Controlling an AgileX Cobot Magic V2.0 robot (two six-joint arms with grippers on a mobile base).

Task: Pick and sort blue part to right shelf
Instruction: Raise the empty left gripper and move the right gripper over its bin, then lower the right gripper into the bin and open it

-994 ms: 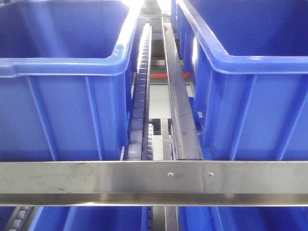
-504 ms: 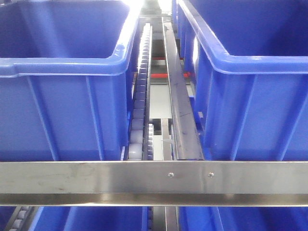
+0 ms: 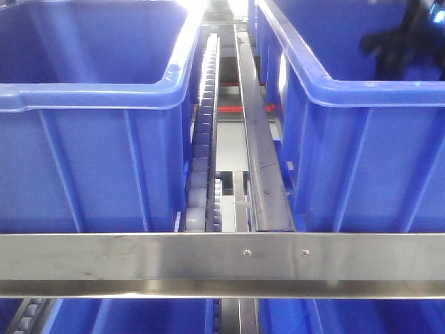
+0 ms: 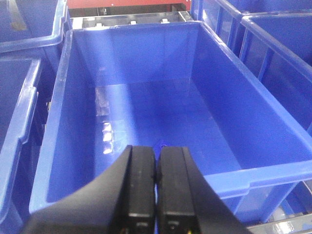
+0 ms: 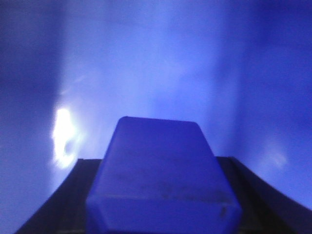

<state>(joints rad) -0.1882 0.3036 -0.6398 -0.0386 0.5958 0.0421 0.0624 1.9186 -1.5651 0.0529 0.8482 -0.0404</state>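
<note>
Right hand (image 5: pixel 161 195) clamped around a blue part (image 5: pixel 158 170) inside a shelf bin (image 3: pixel 361 132), left hand (image 4: pixel 156 161) pressed closed above another blue bin (image 4: pixel 146 112), steel front rail (image 3: pixel 139 264) across the right shelf.

I am holding the blue part (image 5: pixel 163 180), a smooth rounded-cornered block, between the dark jaws of my right gripper (image 5: pixel 163 195), and it is filling the lower middle of my right wrist view against a blurred blue surface. The right shelf (image 3: pixel 222 264) is standing with its flat steel front rail running level, two screws showing, white roller tracks receding between large blue bins.
</note>
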